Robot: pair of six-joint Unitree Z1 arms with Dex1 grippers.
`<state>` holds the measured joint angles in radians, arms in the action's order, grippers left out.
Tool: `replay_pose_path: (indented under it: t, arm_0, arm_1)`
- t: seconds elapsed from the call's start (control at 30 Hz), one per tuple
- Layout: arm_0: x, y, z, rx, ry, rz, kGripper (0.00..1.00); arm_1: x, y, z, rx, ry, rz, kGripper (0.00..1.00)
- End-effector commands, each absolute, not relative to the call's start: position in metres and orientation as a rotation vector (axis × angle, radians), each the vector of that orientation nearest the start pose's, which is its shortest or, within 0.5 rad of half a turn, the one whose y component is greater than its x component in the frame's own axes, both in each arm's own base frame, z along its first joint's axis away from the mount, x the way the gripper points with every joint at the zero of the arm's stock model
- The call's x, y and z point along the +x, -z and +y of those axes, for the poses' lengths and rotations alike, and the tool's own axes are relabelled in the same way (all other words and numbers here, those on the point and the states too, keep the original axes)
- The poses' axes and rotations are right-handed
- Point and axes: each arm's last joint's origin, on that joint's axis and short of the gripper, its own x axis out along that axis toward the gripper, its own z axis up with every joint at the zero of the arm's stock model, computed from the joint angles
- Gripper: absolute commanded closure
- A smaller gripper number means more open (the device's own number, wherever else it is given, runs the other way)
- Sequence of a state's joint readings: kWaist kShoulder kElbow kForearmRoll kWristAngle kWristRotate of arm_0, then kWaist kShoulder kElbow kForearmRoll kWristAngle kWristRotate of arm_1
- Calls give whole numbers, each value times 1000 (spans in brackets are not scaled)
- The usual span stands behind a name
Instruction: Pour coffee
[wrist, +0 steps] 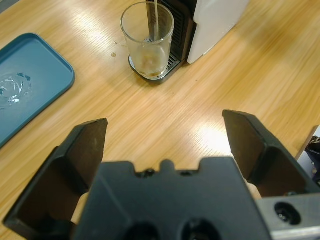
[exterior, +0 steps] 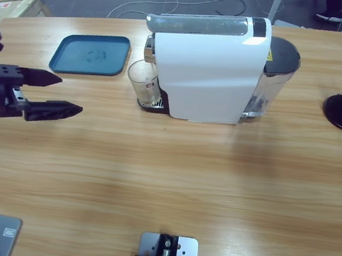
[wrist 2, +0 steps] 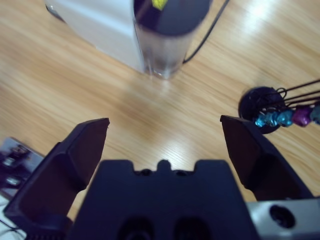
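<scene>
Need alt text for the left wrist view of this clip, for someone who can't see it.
A clear glass stands on the drip grate of a white coffee machine, with a thin stream running into the little pale brown coffee at its bottom. The open left gripper hangs above the bare wooden table, well short of the glass, and a blue tray lies at the left edge.

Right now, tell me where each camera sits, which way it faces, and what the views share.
High view: fixed above the table, looking down on the coffee machine, glass and tray; the left gripper, open, enters at the left edge.
Left wrist view: on the left wrist, looking along its open gripper at the glass, a little coffee in it, and the tray.
Right wrist view: on the right wrist, looking along its open gripper at the machine's water tank and a capsule stand.
Shared: all show the machine; high and left wrist share glass and tray.
</scene>
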<state>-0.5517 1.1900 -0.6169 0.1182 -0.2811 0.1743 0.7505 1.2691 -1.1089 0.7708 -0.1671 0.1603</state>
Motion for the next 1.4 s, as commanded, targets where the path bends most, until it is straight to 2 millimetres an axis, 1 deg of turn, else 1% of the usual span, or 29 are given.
replay_pose_path:
  t: [0.03, 0.1, 0.2, 0.3, 0.33, 0.4, 0.43, 0.5, 0.87, 1.07, 1.17, 1.4]
  arm_0:
    - [131, -275, -100, 247, 892, 646, 0]
    - [127, -274, -97, 246, 893, 645, 0]
    - [120, -273, -93, 246, 892, 637, 0]
    - [114, -277, -89, 241, 892, 613, 0]
    - [113, -278, -89, 241, 891, 612, 0]
    - [112, -277, -88, 241, 890, 615, 0]
    - [111, -276, -87, 241, 890, 619, 0]
    - [111, -274, -87, 240, 891, 629, 0]
    - [114, -277, -89, 240, 888, 623, 0]
    - [113, -276, -88, 240, 890, 621, 0]
    - [112, -277, -90, 228, 927, 615, 0]
    - [112, -278, -91, 225, 939, 612, 0]
  arm_1:
    - [104, -348, 85, -297, -478, 729, 0]
    - [101, -349, 84, -286, -505, 725, 0]
    - [93, -335, 82, -262, -595, 748, 0]
    - [79, -322, 75, -219, -691, 730, 0]
    - [77, -323, 72, -210, -696, 710, 0]
    - [77, -327, 71, -220, -703, 711, 0]
    - [79, -328, 73, -247, -706, 741, 0]
    - [83, -326, 77, -266, -709, 770, 0]
    - [78, -327, 72, -276, -708, 746, 0]
    - [80, -327, 73, -279, -707, 753, 0]
    - [80, -326, 73, -280, -704, 754, 0]
    - [83, -326, 75, -288, -702, 766, 0]
